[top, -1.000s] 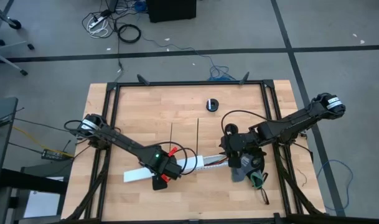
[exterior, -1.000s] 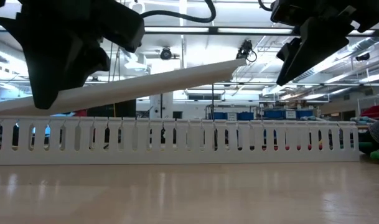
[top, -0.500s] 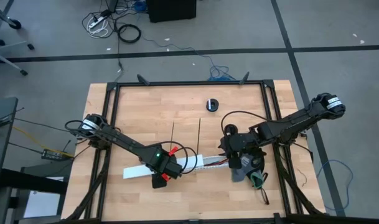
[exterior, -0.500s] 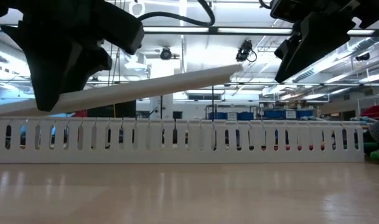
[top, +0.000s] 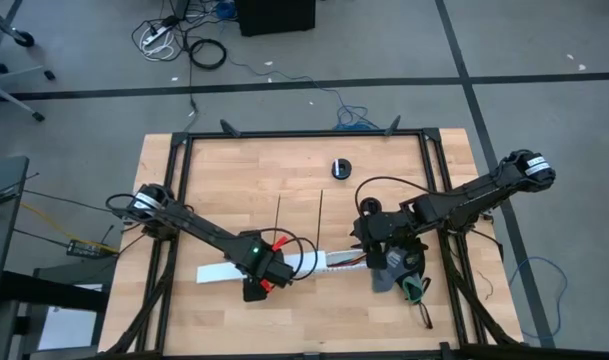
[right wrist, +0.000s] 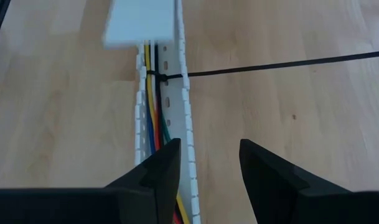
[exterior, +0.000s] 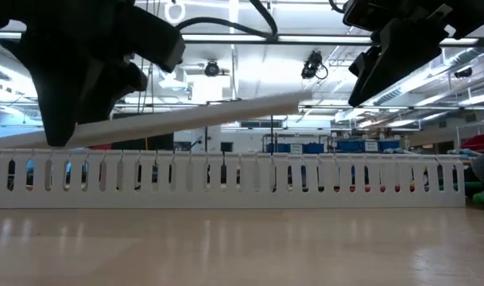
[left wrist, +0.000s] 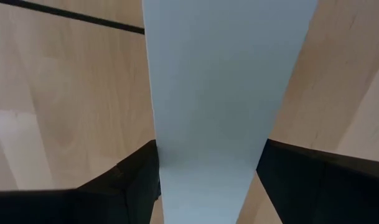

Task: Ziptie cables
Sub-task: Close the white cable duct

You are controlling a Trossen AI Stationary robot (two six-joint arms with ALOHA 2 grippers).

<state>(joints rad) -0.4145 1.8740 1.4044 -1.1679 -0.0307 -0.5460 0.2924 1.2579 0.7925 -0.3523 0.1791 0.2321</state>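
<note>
The cables (right wrist: 153, 124), yellow, blue, red and green, lie inside a long white slotted channel (exterior: 226, 179) on the table. One black ziptie (right wrist: 270, 65) crosses them; its tail lies on the wood toward the far edge. A second ziptie (top: 277, 215) lies loose to its left. My left gripper (top: 256, 285) is shut on a flat white cover strip (top: 219, 272) that slants above the channel. Near the channel's right end, my right gripper (right wrist: 205, 165) hangs open above it and touches nothing. My left gripper pinches the white cover strip by its two long edges (left wrist: 161, 168), one finger (left wrist: 136, 177) on each side. The fingers point down from above and lie across the strip. The strip is lifted clear and tilted, its right end (exterior: 297, 101) higher, over the channel.
A small black round object (top: 341, 168) sits near the far edge. A grey and green heap (top: 409, 278) lies by the right rail under my right arm. Black frame rails (top: 176, 200) bound the table. Bare wood stretches along the near edge.
The cover strip's raised right end has come down toward the channel, so the strip lies flatter than before. My left gripper has turned slightly at the wrist while keeping its hold and its place.
</note>
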